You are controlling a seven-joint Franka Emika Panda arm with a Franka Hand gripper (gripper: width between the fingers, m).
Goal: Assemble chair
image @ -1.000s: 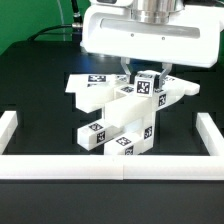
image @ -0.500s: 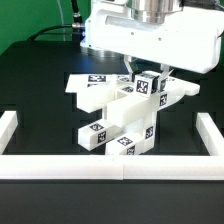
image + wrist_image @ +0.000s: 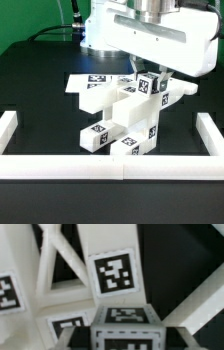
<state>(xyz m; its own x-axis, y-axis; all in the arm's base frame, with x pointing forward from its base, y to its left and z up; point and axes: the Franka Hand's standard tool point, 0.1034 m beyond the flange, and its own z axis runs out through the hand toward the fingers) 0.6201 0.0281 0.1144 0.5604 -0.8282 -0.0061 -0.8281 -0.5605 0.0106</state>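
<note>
The chair [image 3: 125,112] is half-built: a white clump of blocky parts joined together at the middle of the exterior view. Two long blocks [image 3: 112,126] lie low at its front, side by side, each showing a black-and-white square tag on its end. On top stands a small post [image 3: 150,85], upright and tagged on two faces (it sits pinched in my pincer [image 3: 146,74]). Up close, the X-braced frame [image 3: 60,274] rises just behind the post, with more than one tagged bar.
</note>
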